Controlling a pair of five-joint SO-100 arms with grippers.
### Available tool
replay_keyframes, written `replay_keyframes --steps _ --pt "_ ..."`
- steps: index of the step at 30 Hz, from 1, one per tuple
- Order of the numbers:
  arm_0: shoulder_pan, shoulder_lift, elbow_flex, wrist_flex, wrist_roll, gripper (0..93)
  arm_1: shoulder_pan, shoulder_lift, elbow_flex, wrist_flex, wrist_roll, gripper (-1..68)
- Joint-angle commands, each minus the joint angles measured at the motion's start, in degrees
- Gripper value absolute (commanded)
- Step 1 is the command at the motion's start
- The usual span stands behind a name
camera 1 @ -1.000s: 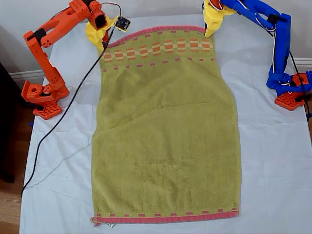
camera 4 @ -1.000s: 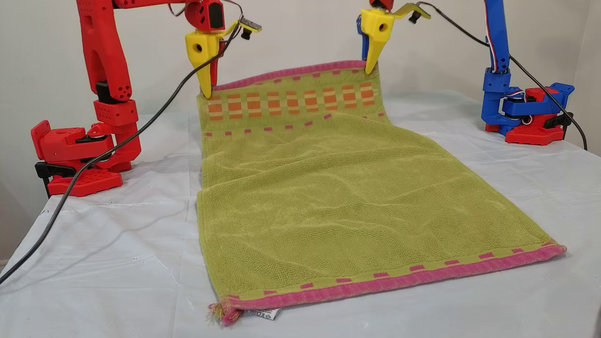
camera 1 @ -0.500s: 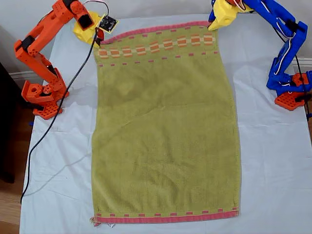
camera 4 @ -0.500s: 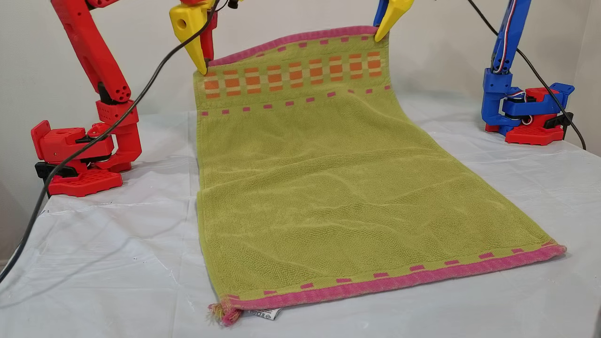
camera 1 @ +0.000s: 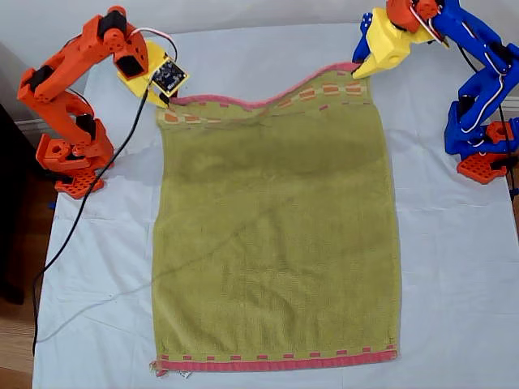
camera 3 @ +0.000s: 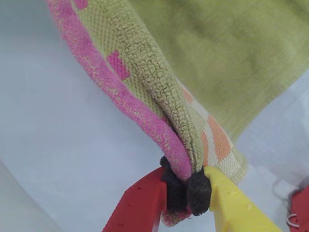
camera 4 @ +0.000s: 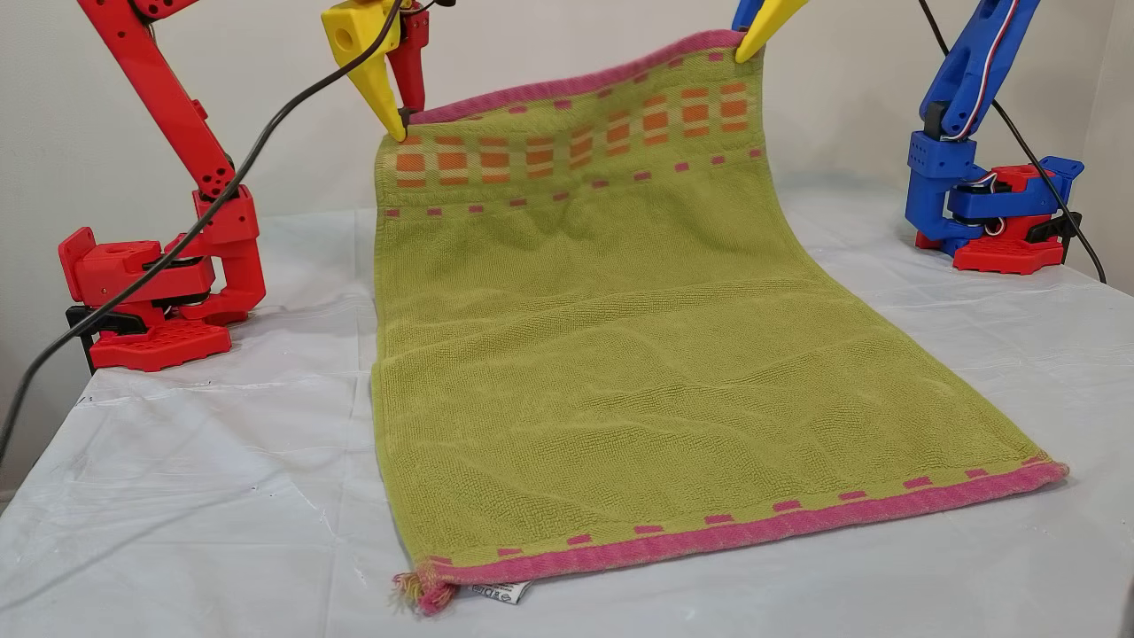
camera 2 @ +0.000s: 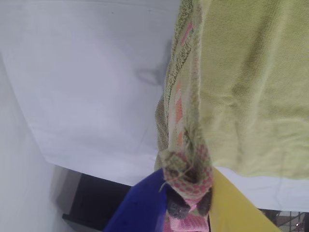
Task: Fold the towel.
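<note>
Pinching the towel's [camera 1: 276, 235] far corners, we hold that end off the sheet [camera 1: 454, 267]. At the exterior view's upper left, my second gripper [camera 1: 168, 97] is clamped on one corner (red and yellow jaws); at upper right, my first gripper [camera 1: 354, 73] clamps the other. The near hem lies flat.

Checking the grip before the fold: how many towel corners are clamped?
2: my first gripper and my second gripper each pinch a far corner of the towel; both near corners lie free.
</note>
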State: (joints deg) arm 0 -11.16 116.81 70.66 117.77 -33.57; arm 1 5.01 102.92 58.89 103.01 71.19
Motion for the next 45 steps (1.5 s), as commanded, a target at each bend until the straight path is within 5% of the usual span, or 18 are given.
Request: replay_keyframes --steps 1,19,34,45 --pt "6.68 4.48 -1.76 0.62 -2.02 0.1 -5.62 4.66 0.53 0.09 2.81 0.1" --pt "32.87 13.10 12.04 -9.93 -12.22 0.1 -34.63 -10.20 -8.17 0.00 19.60 0.1" --pt "46.67 1.05 12.57 -24.17 -19.60 0.1 -45.79 -30.67 -28.04 0.00 26.37 0.1" --pt "50.36 -3.60 11.25 -30.76 -22.32 0.1 -53.35 -39.55 -35.95 0.00 34.01 0.1"
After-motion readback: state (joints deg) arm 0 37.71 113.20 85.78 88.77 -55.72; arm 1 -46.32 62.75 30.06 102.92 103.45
